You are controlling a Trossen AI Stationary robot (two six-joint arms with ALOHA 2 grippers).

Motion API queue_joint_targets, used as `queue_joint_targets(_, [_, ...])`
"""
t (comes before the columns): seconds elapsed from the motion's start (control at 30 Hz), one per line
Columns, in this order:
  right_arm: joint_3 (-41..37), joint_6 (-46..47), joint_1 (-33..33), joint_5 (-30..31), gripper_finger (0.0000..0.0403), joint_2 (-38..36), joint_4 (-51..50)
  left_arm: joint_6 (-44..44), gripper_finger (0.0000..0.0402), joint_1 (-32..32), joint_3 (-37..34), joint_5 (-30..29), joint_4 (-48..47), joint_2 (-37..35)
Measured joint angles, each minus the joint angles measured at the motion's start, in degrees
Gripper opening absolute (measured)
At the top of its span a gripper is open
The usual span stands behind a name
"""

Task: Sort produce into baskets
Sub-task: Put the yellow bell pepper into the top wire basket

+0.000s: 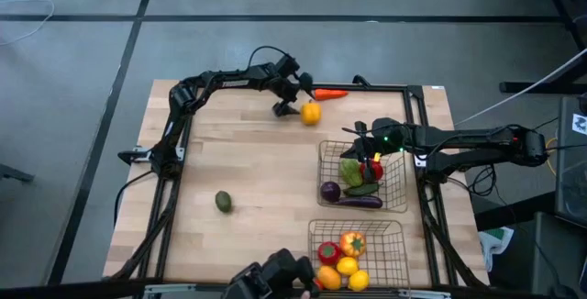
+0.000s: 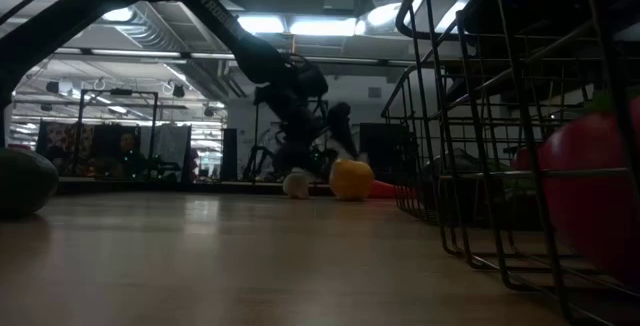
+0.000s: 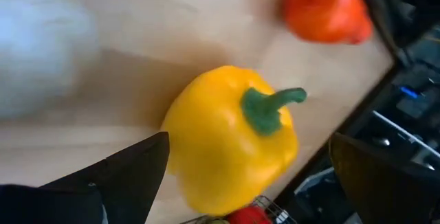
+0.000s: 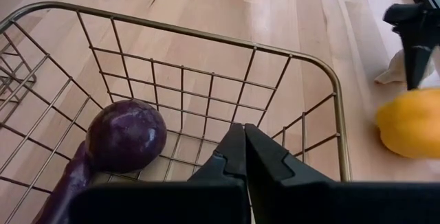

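Upper basket [image 1: 398, 172] holds eggplant [image 1: 359, 203]; lower basket [image 1: 394, 244] holds tomato [image 1: 327, 251]. Left gripper [image 1: 295, 91] released above yellow pepper [image 1: 311, 113]; right gripper [image 1: 367, 145] clenched, empty.

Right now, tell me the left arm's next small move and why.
Probably lower the left gripper a little and close on the yellow bell pepper. Its fingers stand open on either side of the pepper, which still sits on the table, outside both baskets. The right gripper waits shut over the far basket.
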Motion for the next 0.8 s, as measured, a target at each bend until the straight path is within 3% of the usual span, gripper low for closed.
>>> queue_joint_targets(0.43, [0.0,-0.02,0.0,0.0,0.0001,0.0,0.0,2.5,0.0392,-2.16,0.0,-2.96,2.48,-0.17])
queue_joint_targets(0.8, [0.0,0.0,0.0,0.0,0.0001,0.0,0.0,12.82,0.0392,-2.25,0.0,-7.91,2.61,-0.17])
